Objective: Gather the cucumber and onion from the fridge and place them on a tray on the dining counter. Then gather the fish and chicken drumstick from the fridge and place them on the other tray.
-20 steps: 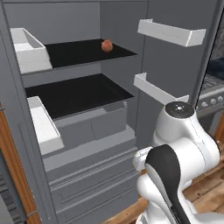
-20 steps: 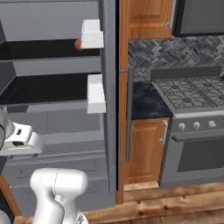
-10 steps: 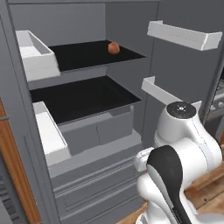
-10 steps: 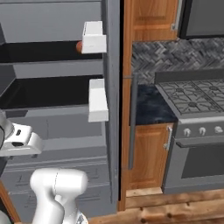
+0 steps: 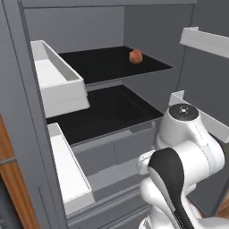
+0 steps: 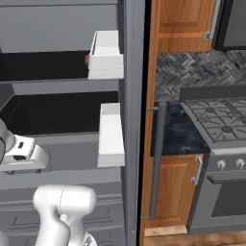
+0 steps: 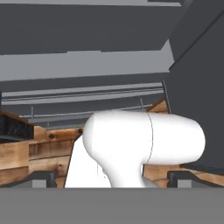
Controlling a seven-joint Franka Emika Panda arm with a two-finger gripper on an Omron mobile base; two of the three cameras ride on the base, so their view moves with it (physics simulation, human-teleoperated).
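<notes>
Since the earlier frames our base has rolled closer to the fridge (image 5: 147,31), so its open interior now looms larger in both base views, while the things inside lie as they did. We see the onion (image 5: 135,56) sitting alone on the upper black shelf (image 5: 107,65), toward the back right corner of the fridge; from the right base view only a sliver of the onion (image 6: 87,58) peeks out just left of the upper white door bin (image 6: 106,55). Below the onion's shelf lies a second black shelf (image 5: 107,112), and beneath that the grey drawers (image 5: 114,154). Two white bins (image 5: 58,85) hang on the fridge's left door, one above the other. Our arm (image 5: 183,152) is folded low in front of the drawers. In the hand view the two dark fingertips (image 7: 39,178) of our hand (image 7: 112,180) stand wide apart at the bottom corners with nothing between them. Right of the fridge stands a stove (image 6: 216,125) beside wooden cupboards (image 6: 180,19).
</notes>
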